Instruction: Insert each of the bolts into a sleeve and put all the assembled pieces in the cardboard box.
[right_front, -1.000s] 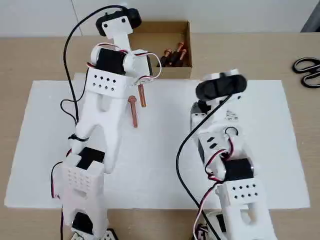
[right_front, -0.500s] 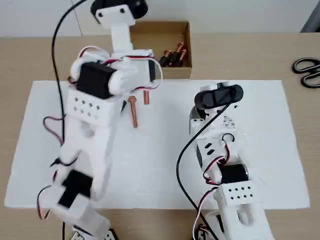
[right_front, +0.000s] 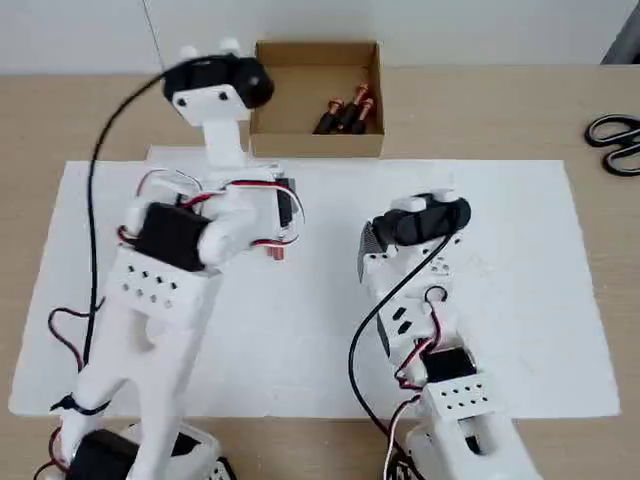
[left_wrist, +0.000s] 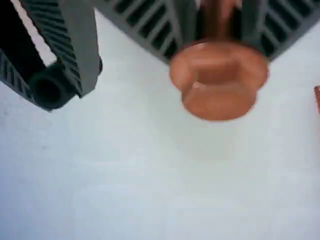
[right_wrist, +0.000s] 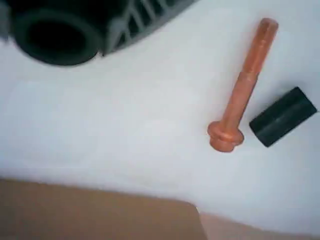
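Holding one bolt (left_wrist: 218, 82) up

My left gripper (left_wrist: 218, 20) is squeezed tight on it, its round head sticking out, above the white sheet (right_front: 520, 260) on the desk (right_front: 80, 110). I think it is hard, smooth and slippery, so the thin stem is the best place to hold. Another bolt (right_wrist: 242, 85) lies just beside a black sleeve (right_wrist: 282, 117). I see no words to read.

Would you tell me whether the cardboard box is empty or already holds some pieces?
Not empty: the cardboard box holds a few copper bolts in dark sleeves, lying at its right end.
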